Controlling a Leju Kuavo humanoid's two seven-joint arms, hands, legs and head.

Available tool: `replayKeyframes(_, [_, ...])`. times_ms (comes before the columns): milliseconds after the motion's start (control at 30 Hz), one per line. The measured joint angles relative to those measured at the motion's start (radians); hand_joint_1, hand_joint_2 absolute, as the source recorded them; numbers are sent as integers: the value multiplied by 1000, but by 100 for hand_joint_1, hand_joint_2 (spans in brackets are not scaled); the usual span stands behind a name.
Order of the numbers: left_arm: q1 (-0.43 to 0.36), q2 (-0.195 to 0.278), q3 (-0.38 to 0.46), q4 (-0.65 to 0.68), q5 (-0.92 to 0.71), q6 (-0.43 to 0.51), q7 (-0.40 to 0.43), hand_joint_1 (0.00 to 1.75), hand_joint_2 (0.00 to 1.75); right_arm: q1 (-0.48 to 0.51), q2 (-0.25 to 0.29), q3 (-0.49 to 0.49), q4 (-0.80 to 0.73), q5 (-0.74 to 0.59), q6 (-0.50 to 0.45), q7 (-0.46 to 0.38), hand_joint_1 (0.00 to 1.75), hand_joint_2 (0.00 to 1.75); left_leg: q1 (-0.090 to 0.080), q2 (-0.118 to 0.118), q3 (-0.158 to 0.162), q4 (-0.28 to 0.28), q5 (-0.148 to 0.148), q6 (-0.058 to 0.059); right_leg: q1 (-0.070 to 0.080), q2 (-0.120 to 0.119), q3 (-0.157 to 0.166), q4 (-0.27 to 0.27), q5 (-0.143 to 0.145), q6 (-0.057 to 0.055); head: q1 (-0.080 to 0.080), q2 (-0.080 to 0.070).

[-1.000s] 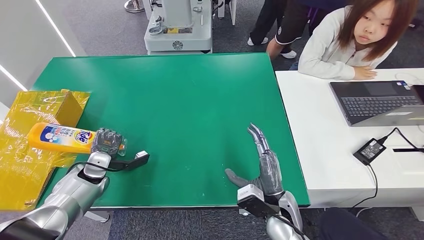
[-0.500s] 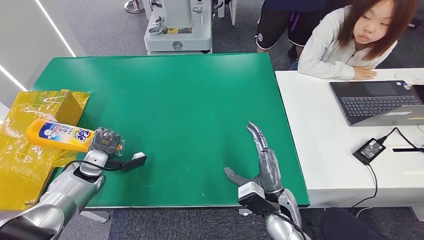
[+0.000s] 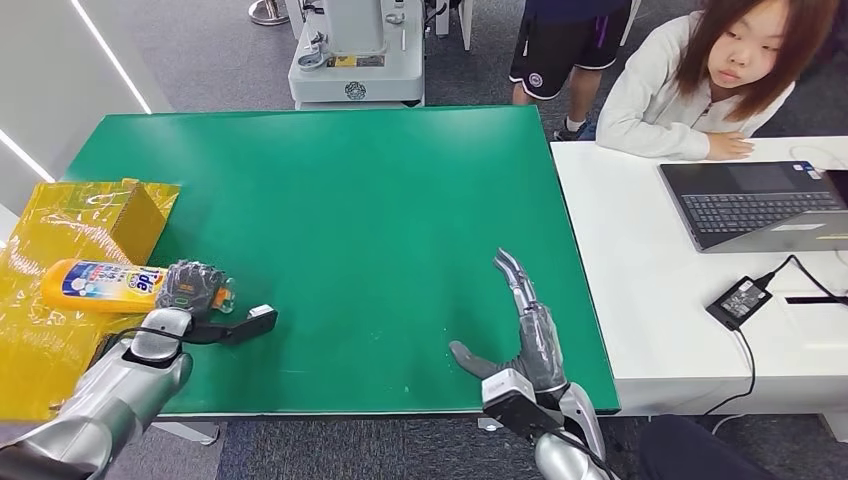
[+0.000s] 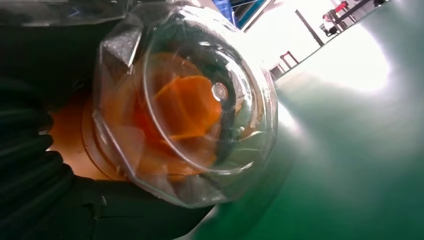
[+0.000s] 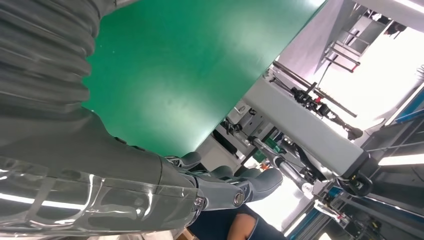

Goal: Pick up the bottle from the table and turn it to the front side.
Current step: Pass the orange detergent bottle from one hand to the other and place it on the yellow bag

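A yellow Tide bottle (image 3: 100, 285) lies sideways in the air at the green table's (image 3: 350, 200) front left edge, label facing up. My left hand (image 3: 192, 288) grips it at the cap end; the body sticks out over the yellow box. In the left wrist view its clear cap (image 4: 185, 107) with orange inside is close up, with my dark fingers (image 4: 35, 175) around the neck. My right hand (image 3: 525, 330) hangs open over the table's front right, fingers straight and thumb out, holding nothing. The right wrist view has the same hand's fingers (image 5: 235, 192) extended beyond the table.
A yellow plastic-wrapped box (image 3: 60, 290) sits at the table's left edge. A white desk (image 3: 680, 290) to the right carries a laptop (image 3: 760, 205) and a power adapter (image 3: 738, 300). A person (image 3: 700, 80) leans on it. Grey equipment (image 3: 355, 50) stands behind the table.
My left hand has carried the bottle slightly leftward, still out over the yellow box. The right hand has barely moved. A person at the back has shifted a little.
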Motion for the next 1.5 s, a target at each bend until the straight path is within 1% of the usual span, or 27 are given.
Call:
replayKeyframes(100, [6,10,7,3,-17,19,-5,175,175,4,0,2,1,-2,1,-2,0,175,0,0,0,0,0,0,0,0,0,0,0,0,0,0])
replayKeyframes(333, [9,29,7,6,-67,16,-6,175,175,7,0,19,6,-7,1,-1,0,175,0,0,0,0,0,0,0,0,0,0,0,0,0,0])
replayKeyframes(467, [10,36,7,7,-73,18,-6,0,175,13,0,27,6,-9,-2,1,0,175,0,0,0,0,0,0,0,0,0,0,0,0,0,0])
replayKeyframes(667, [9,39,9,7,-67,26,-5,0,175,23,-1,29,4,-1,-16,15,0,175,0,0,0,0,0,0,0,0,0,0,0,0,0,0])
replayKeyframes(1000, [9,39,42,7,-28,42,-2,0,175,45,-1,34,-11,12,-16,37,0,175,0,1,2,-1,0,0,0,0,2,1,0,-1,0,0])
replayKeyframes(1100, [22,40,85,7,38,74,-9,0,175,52,-5,34,-14,9,-5,44,0,175,0,1,2,-1,0,-1,0,1,2,1,0,-1,0,0])
replayKeyframes(1300, [65,31,191,7,138,176,-58,0,175,52,-17,34,-11,-14,12,36,0,175,0,1,2,-1,0,-1,0,1,1,0,-1,-1,0,0])
replayKeyframes(1367, [76,20,225,6,188,212,-103,0,175,51,-20,34,-9,-18,12,35,0,175,0,1,2,-1,0,-1,0,1,1,0,-1,-1,0,0])
replayKeyframes(1400, [82,11,249,5,228,230,-145,0,175,51,-21,34,-8,-21,11,34,0,175,0,1,2,-1,0,-1,0,1,1,0,-1,-1,0,0])
replayKeyframes(1433, [91,-2,280,0,278,244,-203,0,175,52,-22,34,-8,-24,11,34,0,175,0,1,2,0,0,0,0,1,1,0,-1,-1,0,0])
replayKeyframes(1500, [114,-39,362,-19,387,258,-344,0,175,55,-25,33,-8,-32,8,29,0,175,0,1,2,0,0,0,0,0,1,-1,-1,-1,0,0])
